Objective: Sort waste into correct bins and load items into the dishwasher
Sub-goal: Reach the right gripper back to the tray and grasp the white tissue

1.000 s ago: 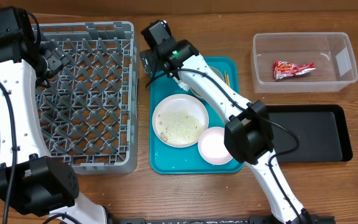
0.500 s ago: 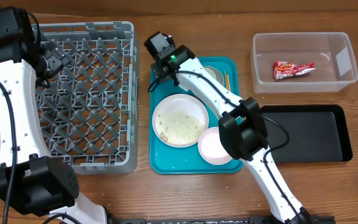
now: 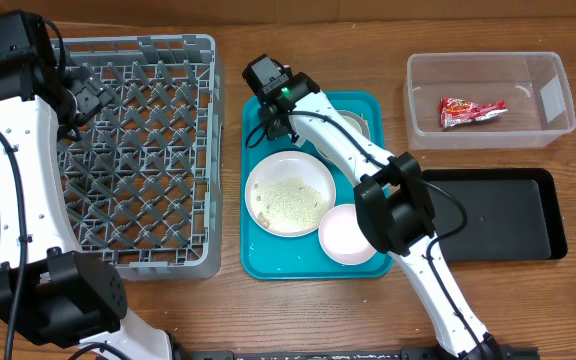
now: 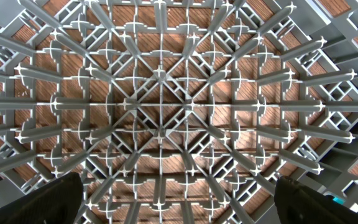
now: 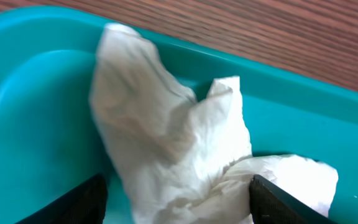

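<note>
My right gripper (image 3: 271,116) is low over the far left corner of the teal tray (image 3: 258,255). In the right wrist view it (image 5: 176,194) is open, with one finger on each side of the crumpled white napkin (image 5: 166,143). In the overhead view the arm hides the napkin. The white plate (image 3: 290,192) holds rice grains. The pink bowl (image 3: 346,234) sits in front of and to the right of the plate. The grey-white bowl (image 3: 356,122) and the chopsticks (image 3: 366,128) are partly hidden by the arm. The red wrapper (image 3: 472,110) lies in the clear tub (image 3: 423,70). My left gripper (image 3: 90,100) is open and empty above the grey dish rack (image 3: 138,170); the left wrist view (image 4: 179,196) shows only lattice below it.
The black tray (image 3: 493,215) lies right of the teal tray, in front of the clear tub. The dish rack lattice (image 4: 160,112) fills the left wrist view. Bare wooden table lies between the rack and the teal tray.
My right gripper has moved right and toward the front, from beside the teal tray's far left corner to over it. The left arm has not moved.
</note>
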Motion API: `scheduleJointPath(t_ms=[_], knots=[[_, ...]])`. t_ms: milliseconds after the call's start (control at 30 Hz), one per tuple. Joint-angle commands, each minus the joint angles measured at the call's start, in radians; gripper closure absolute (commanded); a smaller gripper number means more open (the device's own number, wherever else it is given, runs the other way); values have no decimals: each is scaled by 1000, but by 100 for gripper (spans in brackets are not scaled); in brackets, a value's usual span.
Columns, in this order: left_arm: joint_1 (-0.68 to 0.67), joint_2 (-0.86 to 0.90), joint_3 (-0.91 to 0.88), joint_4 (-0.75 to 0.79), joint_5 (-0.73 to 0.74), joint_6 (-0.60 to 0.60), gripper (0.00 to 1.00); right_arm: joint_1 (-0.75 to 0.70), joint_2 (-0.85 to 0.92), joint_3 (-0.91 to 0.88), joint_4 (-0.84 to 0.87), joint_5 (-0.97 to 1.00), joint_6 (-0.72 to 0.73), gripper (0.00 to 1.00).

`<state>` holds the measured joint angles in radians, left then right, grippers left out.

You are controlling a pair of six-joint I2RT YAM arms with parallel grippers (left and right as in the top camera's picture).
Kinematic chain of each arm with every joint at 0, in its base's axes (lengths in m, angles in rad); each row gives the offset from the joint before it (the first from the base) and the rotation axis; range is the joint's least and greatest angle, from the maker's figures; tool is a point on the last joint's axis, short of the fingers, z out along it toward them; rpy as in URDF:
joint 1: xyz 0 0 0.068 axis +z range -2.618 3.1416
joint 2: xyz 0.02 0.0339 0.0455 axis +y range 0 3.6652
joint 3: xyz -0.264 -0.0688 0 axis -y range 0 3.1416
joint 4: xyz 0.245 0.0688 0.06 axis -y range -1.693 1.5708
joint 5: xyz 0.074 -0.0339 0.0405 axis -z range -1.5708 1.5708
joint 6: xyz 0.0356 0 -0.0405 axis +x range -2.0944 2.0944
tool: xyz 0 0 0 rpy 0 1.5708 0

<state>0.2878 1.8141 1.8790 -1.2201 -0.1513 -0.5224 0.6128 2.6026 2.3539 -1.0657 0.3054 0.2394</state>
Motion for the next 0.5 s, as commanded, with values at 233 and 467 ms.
scheduleJointPath(t_ms=[233, 467], knots=[[-2, -21, 22, -2, -10, -9, 0, 11, 12, -7, 14, 16, 23, 50], [-2, -21, 22, -2, -10, -9, 0, 29, 11, 60, -18, 16, 29, 91]])
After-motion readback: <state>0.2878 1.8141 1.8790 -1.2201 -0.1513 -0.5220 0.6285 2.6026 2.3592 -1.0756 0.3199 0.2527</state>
